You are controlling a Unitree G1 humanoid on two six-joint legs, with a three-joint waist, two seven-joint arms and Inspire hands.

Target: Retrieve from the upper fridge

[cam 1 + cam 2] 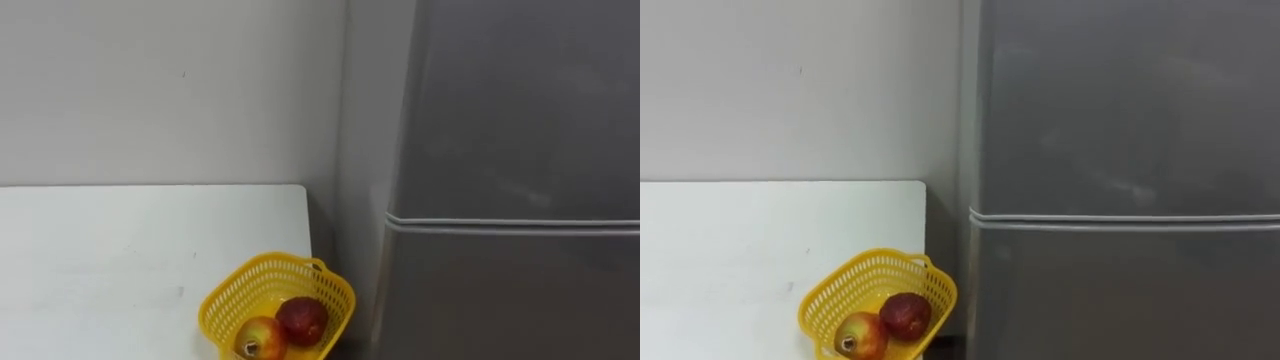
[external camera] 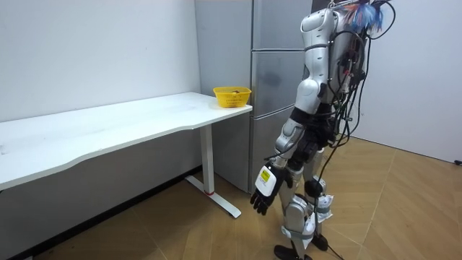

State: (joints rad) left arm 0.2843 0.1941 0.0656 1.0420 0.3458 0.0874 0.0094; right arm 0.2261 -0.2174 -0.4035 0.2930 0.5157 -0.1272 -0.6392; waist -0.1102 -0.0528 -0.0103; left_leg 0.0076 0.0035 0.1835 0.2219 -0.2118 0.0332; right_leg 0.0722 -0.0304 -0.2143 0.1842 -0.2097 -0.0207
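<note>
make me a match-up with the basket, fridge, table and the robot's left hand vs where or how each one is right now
Things:
1. yellow basket
2. fridge
3. table
4. left hand

Place or state:
a. closed, top and bottom
b. hanging low at the robot's side, fingers relaxed
c. white, standing to the left of the fridge
d. on the table corner nearest the fridge, with fruit inside

Pairs: 1-d, 2-a, 3-c, 4-b

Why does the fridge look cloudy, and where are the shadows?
Left eye view: soft pale glare lies across the grey fridge doors, making them look cloudy. Room view: the white table casts a dark shadow on the wall beneath it.
</note>
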